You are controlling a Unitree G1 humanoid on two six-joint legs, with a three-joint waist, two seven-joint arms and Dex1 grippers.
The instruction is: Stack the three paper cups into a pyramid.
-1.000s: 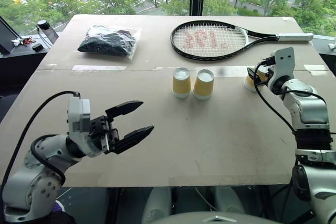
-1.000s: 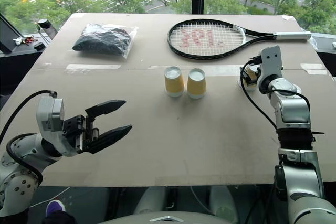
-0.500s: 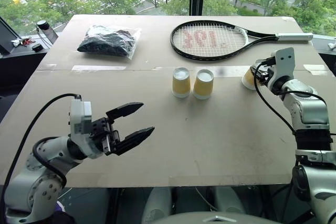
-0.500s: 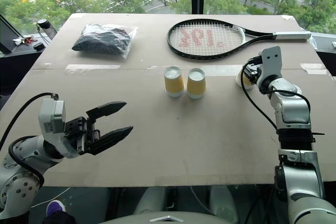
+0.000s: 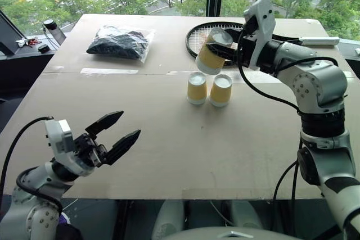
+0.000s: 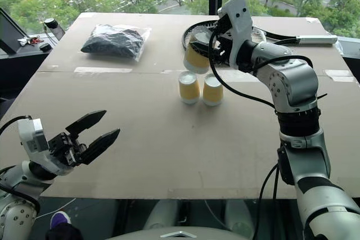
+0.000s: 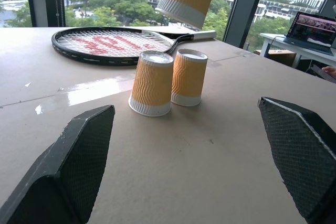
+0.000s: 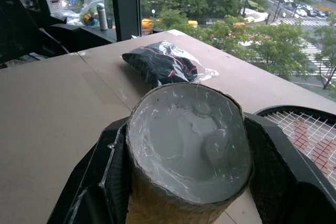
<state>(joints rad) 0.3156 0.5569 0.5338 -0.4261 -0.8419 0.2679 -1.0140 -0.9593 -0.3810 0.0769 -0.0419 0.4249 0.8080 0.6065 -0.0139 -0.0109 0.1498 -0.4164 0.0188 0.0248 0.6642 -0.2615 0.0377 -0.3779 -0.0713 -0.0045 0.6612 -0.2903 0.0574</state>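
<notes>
Aloft | right gripper (image 5: pixel 228 46) clamped ribbed yellow paper cup (image 5: pixel 212 54), tilted, at 12 o'clock over two upturned cups (image 5: pixel 208 88) on cardboard tabletop (image 5: pixel 185 150) | left gripper (image 5: pixel 115 130) gaped empty.

Both arms are built of rounded silver-grey metal segments joined by black collars, with black cables looping loosely outside the forearms. Each wrist carries a white boxy camera housing. The left gripper (image 5: pixel 115 131) and right gripper (image 5: pixel 220 49) end in tapered matte-black jaws with a finely textured, cross-hatched surface.
</notes>
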